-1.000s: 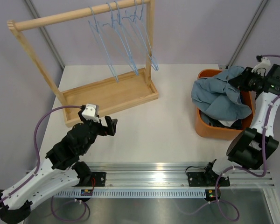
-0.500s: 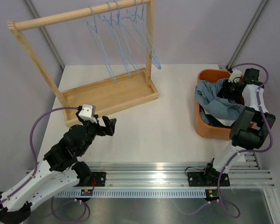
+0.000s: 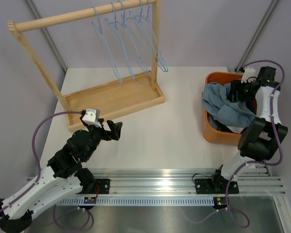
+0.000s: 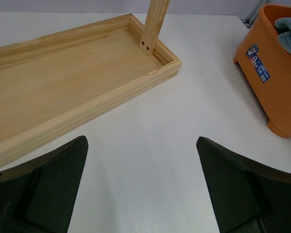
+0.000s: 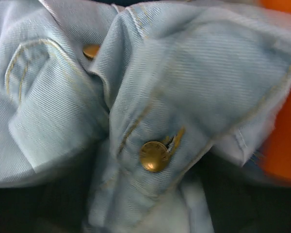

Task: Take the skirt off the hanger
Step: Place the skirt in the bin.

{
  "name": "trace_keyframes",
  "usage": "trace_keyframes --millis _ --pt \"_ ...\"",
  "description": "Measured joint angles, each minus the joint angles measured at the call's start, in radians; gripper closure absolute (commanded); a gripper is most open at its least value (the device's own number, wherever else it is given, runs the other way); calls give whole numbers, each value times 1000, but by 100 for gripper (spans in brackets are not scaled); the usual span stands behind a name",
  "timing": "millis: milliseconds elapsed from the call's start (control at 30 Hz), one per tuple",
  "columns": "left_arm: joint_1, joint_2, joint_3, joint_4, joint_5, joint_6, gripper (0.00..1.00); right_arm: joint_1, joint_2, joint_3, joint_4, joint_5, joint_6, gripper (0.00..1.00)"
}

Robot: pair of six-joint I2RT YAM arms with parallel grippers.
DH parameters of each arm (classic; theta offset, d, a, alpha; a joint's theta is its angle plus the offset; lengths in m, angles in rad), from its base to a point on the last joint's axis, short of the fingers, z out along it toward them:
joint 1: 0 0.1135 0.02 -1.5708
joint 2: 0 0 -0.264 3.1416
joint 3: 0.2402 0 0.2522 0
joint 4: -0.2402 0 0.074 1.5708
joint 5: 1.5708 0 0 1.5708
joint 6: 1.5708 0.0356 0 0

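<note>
The right gripper (image 3: 236, 90) has sunk into the orange bin (image 3: 208, 132), so the denim skirt (image 3: 222, 104), clear of the wooden rack (image 3: 111, 98), now lies bunched right under its jaws, whose grip I cannot tell, while the left gripper (image 4: 141, 162) gapes wide and empty, leaving the task seemingly near done.

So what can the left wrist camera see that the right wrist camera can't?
Only the left wrist camera shows the wooden tray, its post, the white table and the left gripper with its fingers spread wide. Only the right wrist camera shows a brass button and stitching, very close up. Both show the blue cloth and some of the orange bin.
</note>
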Motion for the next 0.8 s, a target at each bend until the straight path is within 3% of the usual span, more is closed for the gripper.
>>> trace_keyframes --millis 233,433,800 --pt "0 10 -5 36 0 0 1 -34 -185 137 -121 16 -56 1" --pt "0 51 -4 53 1 16 1 -33 -331 217 -119 -29 -19 1" --pt "0 64 38 31 0 52 1 -33 -529 36 56 -43 284 1"
